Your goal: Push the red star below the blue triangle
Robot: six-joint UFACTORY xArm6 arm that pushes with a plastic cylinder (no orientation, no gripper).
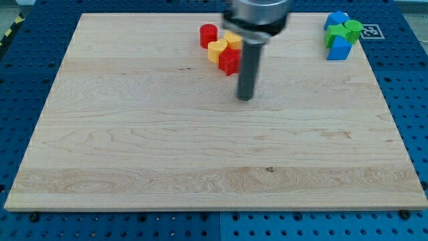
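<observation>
The red star lies near the board's top centre, touching a yellow heart on its upper left. My tip rests on the board just below and right of the red star, a short gap away. At the view's top right sits a tight cluster: a blue block that looks like the triangle at its lower end, a second blue block above, a green star and another green block. The red star is far left of this cluster.
A red cylinder and a yellow block sit just above the heart and star, the yellow one partly hidden by the arm's body. The wooden board lies on a blue perforated table.
</observation>
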